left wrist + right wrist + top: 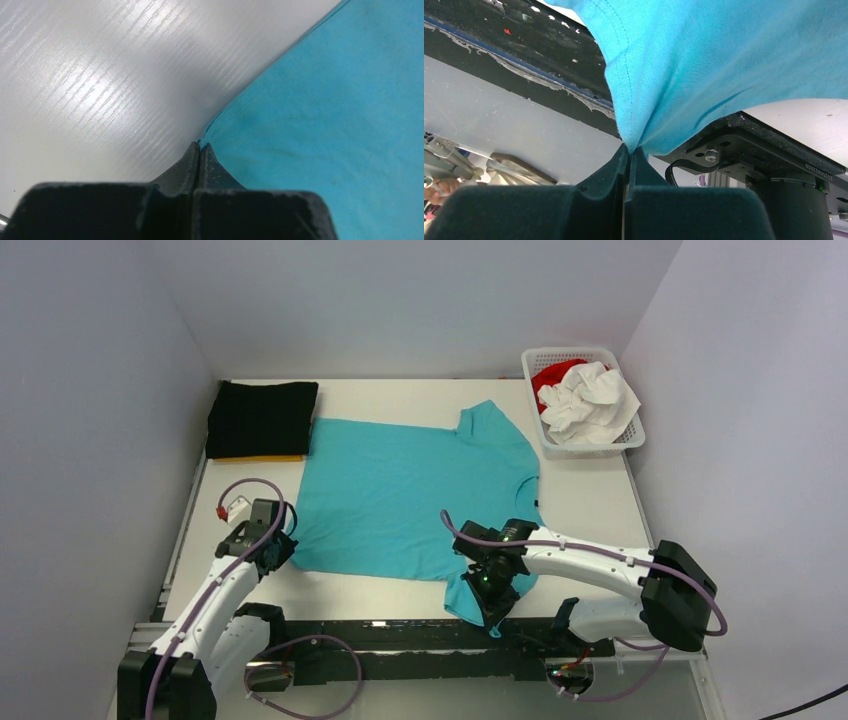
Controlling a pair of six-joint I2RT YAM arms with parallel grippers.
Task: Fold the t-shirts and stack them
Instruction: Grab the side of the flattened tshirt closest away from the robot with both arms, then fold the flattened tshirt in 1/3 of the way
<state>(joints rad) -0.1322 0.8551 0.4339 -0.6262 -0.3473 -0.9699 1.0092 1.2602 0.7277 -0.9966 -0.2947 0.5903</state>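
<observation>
the turquoise t-shirt (400,490) lies spread flat across the middle of the table (600,505). its long axis runs left to right, with the hem toward the left arm and the neck toward the right.

the left gripper (281,548) sits at the near hem corner. in its wrist view the jaws are pressed together with the cloth's corner tip caught at their ends (200,149). the right gripper (493,608) is clamped on the near sleeve, and its wrist view shows the fabric bunched into the closed fingers (629,150) and lifted off the table's near edge.

so both arms hold the near long side, and the far side lies straight away from them. i'd guess the next move carries the near edge over toward the far one.

a folded black shirt (262,418) waits at the far left on an orange-yellow one (260,457). a white shirt (590,400) and a red shirt (553,373) sit in the lattice basket (590,447).
</observation>
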